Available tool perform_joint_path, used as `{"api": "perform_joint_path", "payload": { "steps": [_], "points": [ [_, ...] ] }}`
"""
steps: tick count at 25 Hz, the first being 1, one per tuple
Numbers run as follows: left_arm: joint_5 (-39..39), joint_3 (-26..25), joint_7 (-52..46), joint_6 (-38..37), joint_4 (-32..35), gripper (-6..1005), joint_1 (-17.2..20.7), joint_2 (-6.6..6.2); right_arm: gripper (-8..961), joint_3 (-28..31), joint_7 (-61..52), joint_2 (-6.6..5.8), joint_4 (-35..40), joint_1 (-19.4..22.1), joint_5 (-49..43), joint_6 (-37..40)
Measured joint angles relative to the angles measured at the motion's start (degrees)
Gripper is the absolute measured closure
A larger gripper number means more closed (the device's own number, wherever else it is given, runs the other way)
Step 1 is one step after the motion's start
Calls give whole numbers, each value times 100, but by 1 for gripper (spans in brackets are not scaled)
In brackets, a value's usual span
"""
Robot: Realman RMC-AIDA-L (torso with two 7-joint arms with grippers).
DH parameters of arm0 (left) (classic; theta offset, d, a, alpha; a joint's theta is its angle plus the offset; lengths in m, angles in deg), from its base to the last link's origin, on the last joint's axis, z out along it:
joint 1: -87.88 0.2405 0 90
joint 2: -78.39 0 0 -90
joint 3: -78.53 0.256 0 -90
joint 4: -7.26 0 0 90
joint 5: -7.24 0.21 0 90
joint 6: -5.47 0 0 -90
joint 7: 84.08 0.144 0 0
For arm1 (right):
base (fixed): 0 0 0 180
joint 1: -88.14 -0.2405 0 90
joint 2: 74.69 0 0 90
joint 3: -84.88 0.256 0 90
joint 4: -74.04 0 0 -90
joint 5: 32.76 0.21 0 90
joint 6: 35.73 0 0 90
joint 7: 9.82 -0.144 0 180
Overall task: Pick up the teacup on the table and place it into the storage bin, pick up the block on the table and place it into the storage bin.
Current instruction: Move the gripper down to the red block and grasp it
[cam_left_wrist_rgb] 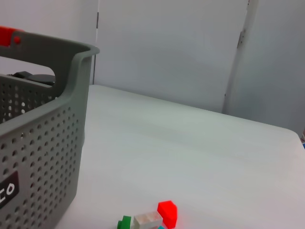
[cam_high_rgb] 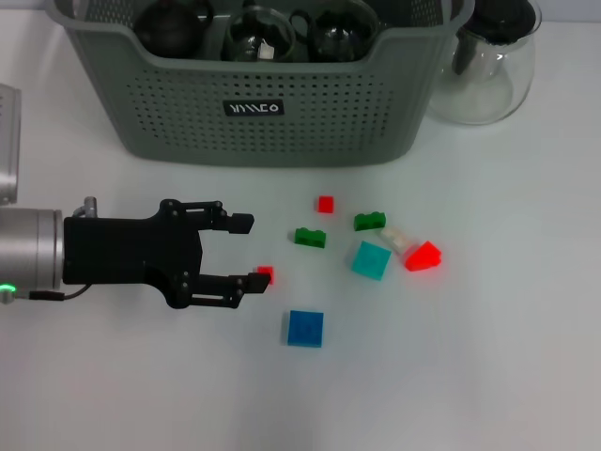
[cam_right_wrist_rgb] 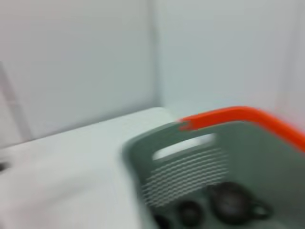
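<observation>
White tabletop (cam_high_rgb: 488, 376) is seen under everything, with pale wall panels behind it in the wrist views. Nearest, a blue square block (cam_high_rgb: 305, 329) lies flat, just beyond and to the outer side of the lower fingertip. The left gripper (cam_high_rgb: 252, 252) is held low over the table, its body reaching in from the robot's left, fingers spread apart and gripping nothing. A small red block (cam_high_rgb: 266, 273) is seen beneath the lower fingertip, at the mouth of the gap. Past the fingertips, a dark green brick (cam_high_rgb: 310, 237), a teal block (cam_high_rgb: 371, 260), a second green brick (cam_high_rgb: 369, 222), a pale piece (cam_high_rgb: 395, 239) and a red wedge-like block (cam_high_rgb: 423, 256) are scattered; another red cube (cam_high_rgb: 325, 204) lies farther off. Farthest, the storage bin (cam_high_rgb: 282, 122) stands with its long axis across the view, labelled side facing the gripper, dark teacups (cam_high_rgb: 174, 26) inside. A glass pitcher (cam_high_rgb: 488, 66) stands beside it. The right gripper is not seen.
</observation>
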Motion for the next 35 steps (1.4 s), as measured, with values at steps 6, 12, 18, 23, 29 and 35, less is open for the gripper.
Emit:
{"api": "perform_joint_path", "payload": {
  "steps": [6, 12, 18, 23, 29, 35],
  "points": [
    [0, -1, 0, 7, 9, 234, -5, -3, 209, -36, 473, -72, 262, 672, 460, 1352],
    [0, 0, 0, 9, 8, 234, -15, -3, 212, -64, 110, 161, 219, 867, -753, 2142],
    [0, -28, 20, 3, 8, 234, -48, -30, 215, -585, -1276, 346, 233, 837, -1843, 2007],
    [0, -28, 120, 14, 4, 234, -65, -37, 215, -1524, -2552, 343, 7, 669, -2566, 1312],
    [0, -95, 161, 18, 7, 234, -52, -45, 214, -2435, -3151, 360, -850, 329, -2858, 642],
    [0, -151, 164, 8, 8, 234, -33, -47, 214, -2880, -3399, 398, -1331, 162, -2839, 240]
  ]
}}
